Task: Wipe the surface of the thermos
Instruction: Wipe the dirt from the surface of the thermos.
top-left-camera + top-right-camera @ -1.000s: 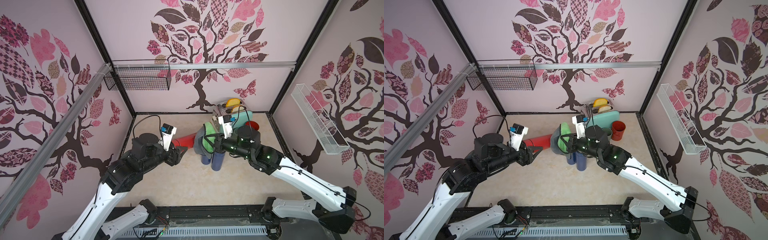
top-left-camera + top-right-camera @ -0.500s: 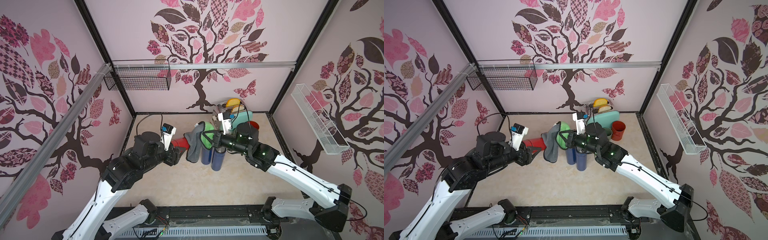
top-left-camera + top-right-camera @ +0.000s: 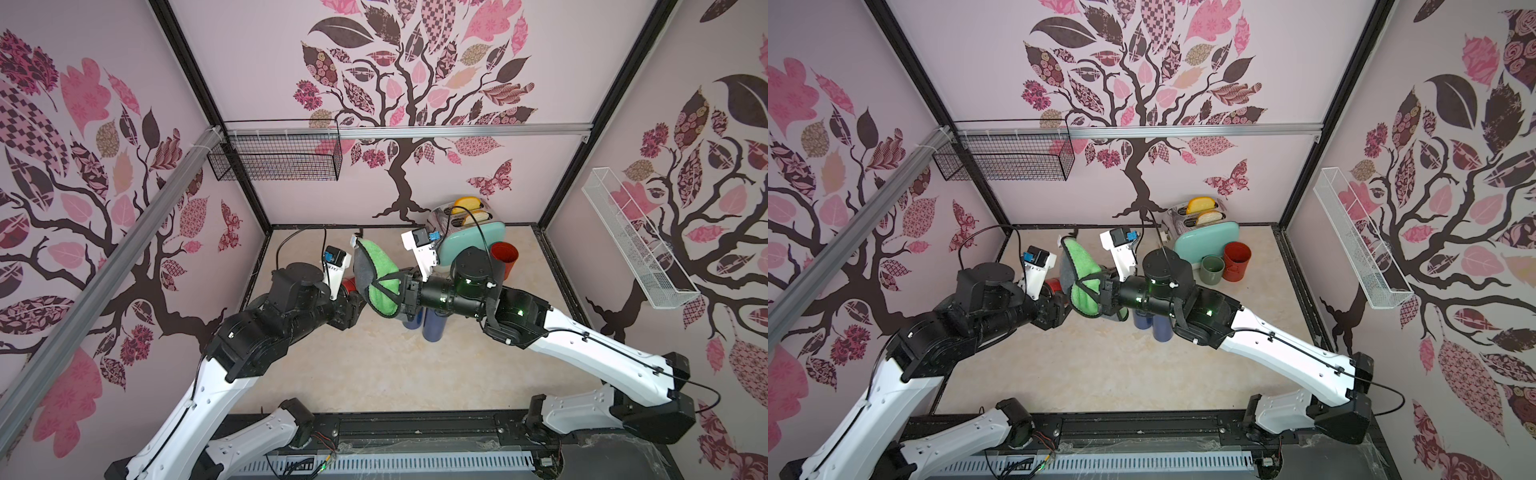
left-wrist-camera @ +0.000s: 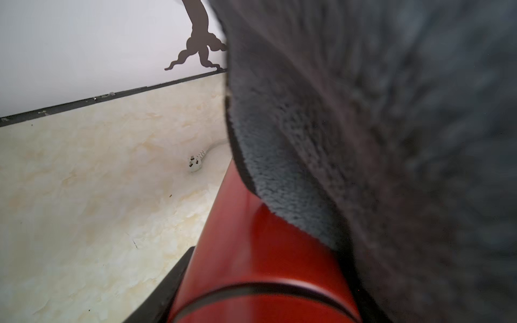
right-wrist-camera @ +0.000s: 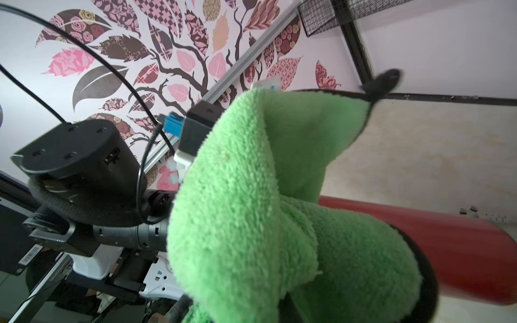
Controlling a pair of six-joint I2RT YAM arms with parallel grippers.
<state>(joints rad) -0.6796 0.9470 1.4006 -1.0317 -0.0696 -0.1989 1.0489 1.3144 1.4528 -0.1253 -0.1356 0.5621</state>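
The glossy red cylindrical thermos lies level in the left gripper, whose jaws clamp it; a black finger presses its side near a black ring. Ahead of those jaws, a fluffy cloth, green on one face and grey on the other, drapes over the thermos's far part. The right gripper pinches the cloth at a fold, jaws pressed together. Bare cream table lies open beside the left jaws up to the back wall, with only a white plug on it. Under the arm behind the right jaws stand two dark blue cylinders; further behind are a mint toaster and a red cup. A white tag on the cloth's edge is too small to read
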